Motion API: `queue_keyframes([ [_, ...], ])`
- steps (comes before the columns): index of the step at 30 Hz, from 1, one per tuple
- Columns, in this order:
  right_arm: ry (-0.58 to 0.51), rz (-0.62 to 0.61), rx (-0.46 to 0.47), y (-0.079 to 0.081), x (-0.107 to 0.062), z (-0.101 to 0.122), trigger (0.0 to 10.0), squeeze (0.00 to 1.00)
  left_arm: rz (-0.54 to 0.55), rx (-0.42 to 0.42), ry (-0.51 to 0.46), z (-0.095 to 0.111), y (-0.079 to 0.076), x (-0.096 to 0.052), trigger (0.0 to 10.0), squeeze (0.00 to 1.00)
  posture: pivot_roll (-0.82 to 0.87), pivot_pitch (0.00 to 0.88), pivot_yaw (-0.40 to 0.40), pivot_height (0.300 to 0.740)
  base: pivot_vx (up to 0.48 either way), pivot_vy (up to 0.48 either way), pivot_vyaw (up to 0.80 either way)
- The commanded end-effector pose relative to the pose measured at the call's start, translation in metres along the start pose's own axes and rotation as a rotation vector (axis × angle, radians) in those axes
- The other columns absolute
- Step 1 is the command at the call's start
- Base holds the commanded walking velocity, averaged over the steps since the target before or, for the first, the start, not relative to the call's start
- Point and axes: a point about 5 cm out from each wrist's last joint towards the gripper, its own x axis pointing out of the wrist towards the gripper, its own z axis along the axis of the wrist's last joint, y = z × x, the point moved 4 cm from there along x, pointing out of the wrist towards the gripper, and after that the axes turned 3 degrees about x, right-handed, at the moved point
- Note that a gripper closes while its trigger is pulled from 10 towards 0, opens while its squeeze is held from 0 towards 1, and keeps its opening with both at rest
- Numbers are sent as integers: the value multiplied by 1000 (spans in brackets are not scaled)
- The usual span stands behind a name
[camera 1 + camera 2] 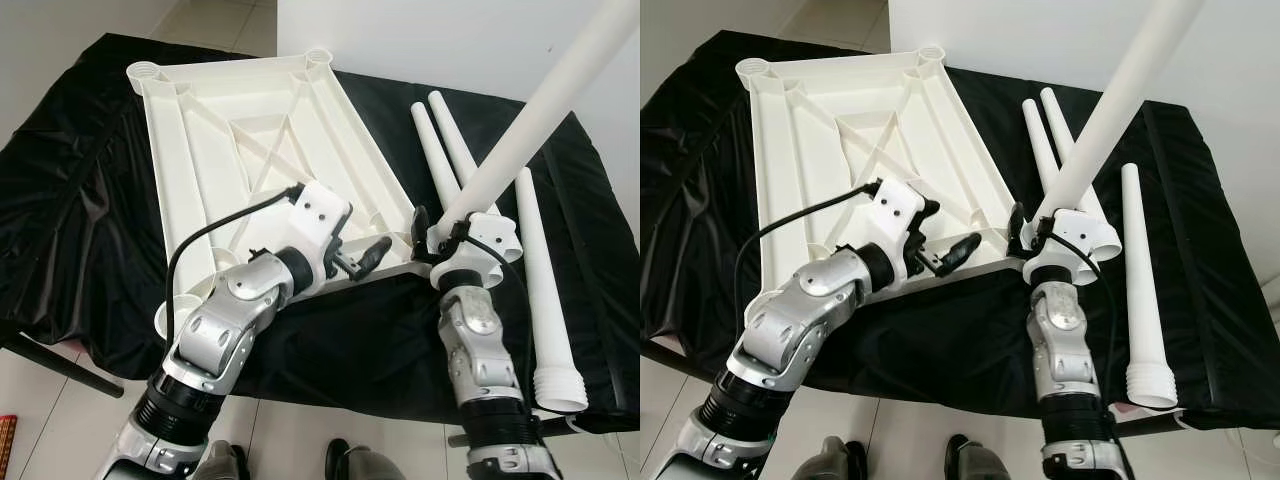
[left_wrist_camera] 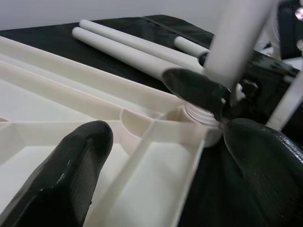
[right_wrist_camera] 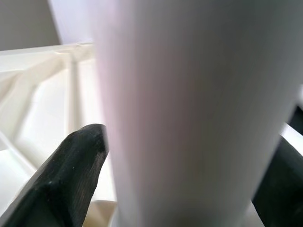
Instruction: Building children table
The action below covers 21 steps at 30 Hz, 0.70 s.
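The inverted white table panel [image 1: 260, 140] lies on the black-draped tabletop [image 1: 80, 200]. The right pincer [image 1: 440, 232] grips one leg [image 1: 540, 110] at its near right socket. The left pincer [image 1: 362, 262] hovers open beside it. Three legs [image 1: 445, 150] lie unfitted toward the tabletop's right edge.

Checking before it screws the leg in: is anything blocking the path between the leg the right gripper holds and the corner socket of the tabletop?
Nothing visible. The right gripper holds the leg at the corner socket of the tabletop; the left gripper is beside it.
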Motion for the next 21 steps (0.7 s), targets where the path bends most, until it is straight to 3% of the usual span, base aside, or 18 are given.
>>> queue_keyframes([
  [1,-3,29,3,-1,-2,2,10000,0,-115,4,8,-3,-16,-2,10000,0,48,167,-51,740,0,0,0],
  [12,28,239,15,3,-2,6,10000,0,-157,5,16,-3,-23,-7,10000,0,52,169,-53,740,0,0,0],
  [21,74,322,-17,-2,-2,2,10000,0,-190,13,22,-5,-29,-9,10000,0,50,164,-55,740,0,0,0],
])
